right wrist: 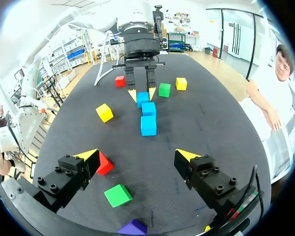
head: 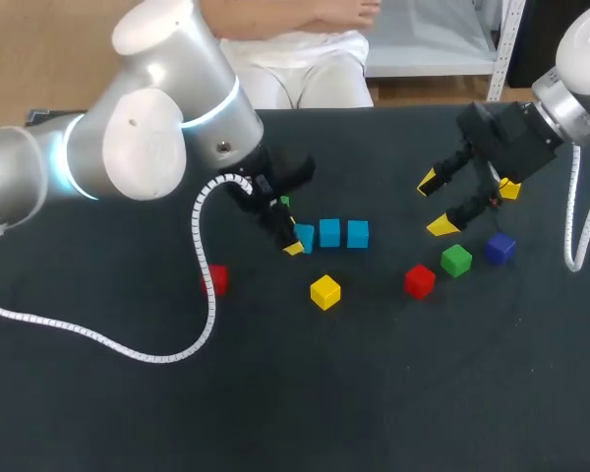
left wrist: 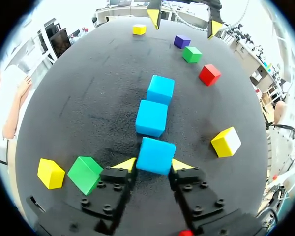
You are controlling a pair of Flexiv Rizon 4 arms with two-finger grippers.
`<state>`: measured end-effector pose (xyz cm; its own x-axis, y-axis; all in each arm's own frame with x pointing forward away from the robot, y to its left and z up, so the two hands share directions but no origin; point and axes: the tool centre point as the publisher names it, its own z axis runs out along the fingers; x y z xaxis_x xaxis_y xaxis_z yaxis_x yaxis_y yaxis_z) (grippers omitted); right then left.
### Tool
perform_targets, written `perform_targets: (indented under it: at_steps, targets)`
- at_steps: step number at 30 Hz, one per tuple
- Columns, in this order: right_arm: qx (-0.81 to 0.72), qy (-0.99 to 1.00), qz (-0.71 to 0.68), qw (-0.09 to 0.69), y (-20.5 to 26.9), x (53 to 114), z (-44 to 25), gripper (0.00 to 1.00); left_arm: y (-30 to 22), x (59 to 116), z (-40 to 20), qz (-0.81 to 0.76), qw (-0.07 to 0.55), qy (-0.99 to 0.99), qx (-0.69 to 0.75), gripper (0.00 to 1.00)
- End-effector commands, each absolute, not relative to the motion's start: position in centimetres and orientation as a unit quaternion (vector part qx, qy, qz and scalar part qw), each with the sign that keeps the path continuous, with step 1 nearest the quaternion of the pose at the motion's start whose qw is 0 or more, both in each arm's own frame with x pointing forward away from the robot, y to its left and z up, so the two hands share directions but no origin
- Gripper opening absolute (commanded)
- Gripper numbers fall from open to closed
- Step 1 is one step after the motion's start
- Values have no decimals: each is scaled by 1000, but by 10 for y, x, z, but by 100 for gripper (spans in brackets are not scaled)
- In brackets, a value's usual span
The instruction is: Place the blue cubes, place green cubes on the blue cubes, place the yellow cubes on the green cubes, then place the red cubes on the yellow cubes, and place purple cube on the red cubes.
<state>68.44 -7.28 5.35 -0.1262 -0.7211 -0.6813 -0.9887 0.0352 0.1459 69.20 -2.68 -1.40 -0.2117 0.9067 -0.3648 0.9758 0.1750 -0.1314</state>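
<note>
Cubes lie scattered over the dark tabletop [head: 98, 413] in the head view. The left gripper [head: 297, 238] is partly open around the end blue cube [head: 306, 237], which sits at the left end of a tight row with the middle blue cube [head: 329, 233] and the third blue cube [head: 358, 233]. In front of the row lies a loose yellow cube [head: 324, 291]. To its right are a red cube [head: 420, 280], a green cube [head: 456, 260] and the purple cube [head: 501, 247]. Above them hangs the right gripper [head: 436, 205], fingers spread and holding nothing. A second red cube [head: 214, 279] lies well apart on the left.

The left wrist view shows both yellow tips of the left gripper [left wrist: 155, 164] on opposite sides of the end blue cube [left wrist: 156, 155]. The middle blue cube [left wrist: 151, 118] and third blue cube [left wrist: 161, 89] line up ahead. A second green cube [left wrist: 85, 173] lies just beside one finger, tilted, with a second yellow cube [left wrist: 50, 172] next to it.

In the right wrist view the right gripper [right wrist: 137, 155] is wide open with bare tabletop [right wrist: 206, 123] between its fingers. The red cube [right wrist: 104, 163] lies just beside one finger. The green cube [right wrist: 118, 194] and purple cube [right wrist: 133, 227] lie under the gripper. The blue row lies ahead, with the left gripper [right wrist: 141, 93] at its far end.
</note>
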Motion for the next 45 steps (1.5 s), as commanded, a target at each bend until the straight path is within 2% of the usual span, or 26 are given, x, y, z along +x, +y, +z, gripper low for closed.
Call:
perform_targets:
  at_steps: [1, 27, 29, 31, 32, 34, 42, 45]
  targets:
    - [-624, 685, 305, 220, -73, 683, 54, 100, -28, 694, -14, -171, 100, 760, 619, 100]
    - [-624, 685, 305, 220, -73, 683, 54, 100, -24, 703, -10, -172, 121, 741, 638, 100]
    - [-624, 685, 305, 220, -73, 683, 54, 100, -24, 703, -10, -172, 120, 740, 638, 80]
    - [-624, 685, 305, 220, -73, 683, 54, 100, -24, 703, -11, -173, 120, 740, 639, 52]
    - [-624, 685, 305, 220, -73, 683, 54, 100, -24, 703, -11, -173, 119, 740, 640, 48]
    - [-624, 685, 305, 220, -73, 683, 54, 100, -24, 703, -11, -173, 119, 739, 640, 45]
    - [-624, 685, 305, 220, -73, 683, 54, 100, -27, 704, -12, -173, 122, 735, 644, 47]
    - [-624, 685, 305, 220, -73, 683, 54, 100, -28, 704, -12, -173, 123, 733, 646, 39]
